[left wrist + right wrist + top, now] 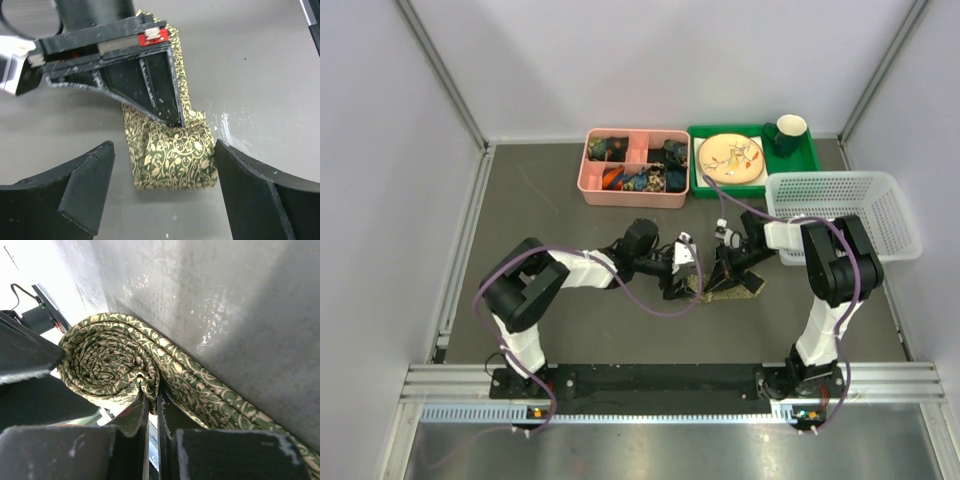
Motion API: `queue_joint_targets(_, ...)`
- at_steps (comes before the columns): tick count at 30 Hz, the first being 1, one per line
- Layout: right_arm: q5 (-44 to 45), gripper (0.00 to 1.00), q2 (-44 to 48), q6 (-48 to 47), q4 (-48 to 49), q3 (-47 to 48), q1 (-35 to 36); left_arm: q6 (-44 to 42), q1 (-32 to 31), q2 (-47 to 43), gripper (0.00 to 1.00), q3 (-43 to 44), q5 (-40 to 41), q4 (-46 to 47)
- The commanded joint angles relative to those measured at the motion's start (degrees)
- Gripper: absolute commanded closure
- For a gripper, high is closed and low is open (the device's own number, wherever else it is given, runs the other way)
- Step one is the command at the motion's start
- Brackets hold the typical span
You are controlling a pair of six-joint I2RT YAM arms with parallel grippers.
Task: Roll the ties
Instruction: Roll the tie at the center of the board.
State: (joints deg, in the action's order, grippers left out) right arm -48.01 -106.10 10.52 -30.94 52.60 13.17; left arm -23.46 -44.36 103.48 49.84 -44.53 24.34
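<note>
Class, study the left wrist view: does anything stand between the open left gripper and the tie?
Nothing visible does. The left gripper straddles the tie at its rolled end. The right gripper pinches the tie just beyond, not in the path.

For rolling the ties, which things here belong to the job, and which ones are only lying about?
Belongs to the job: tie, partly rolled; right gripper, shut on it; left gripper, open on either side of the roll.

Only lying about: pink compartment tray with small items; green tray; plate; mug; white mesh basket.
</note>
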Motion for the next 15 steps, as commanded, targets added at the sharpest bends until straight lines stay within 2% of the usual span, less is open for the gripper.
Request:
queue_joint_targets(1, 9.95, 1.0, -2.7, -1.56, 3.52, 0.75, -0.34, -3.42, -1.95, 2.25, 0.14, -0.54, -1.35, 6.69)
queue_joint_targets(7, 8.99, 1.0, -2.79, -1.91, 2.99, 0.84, -0.42, -8.78, -4.15, 5.06, 0.16, 2.27, 2.95, -0.77)
queue_joint_targets(9, 8.29, 1.0, -2.62, -2.09, 3.08, 0.58, -0.34, -9.93, -4.68, 6.03, 0.21, 3.32, 5.67, -3.84)
queue_joint_targets(10, 8.11, 1.0, -2.53, -2.17, 3.08, 0.49, -0.34, -10.02, -4.77, 6.29, 0.35, 3.76, 6.56, -4.82)
queue_joint_targets(15, 3.38, 1.0, -0.95, -3.31, 2.2, 0.57, -0.34, -8.8, -4.6, 5.5, 0.69, 2.63, 7.62, -5.88)
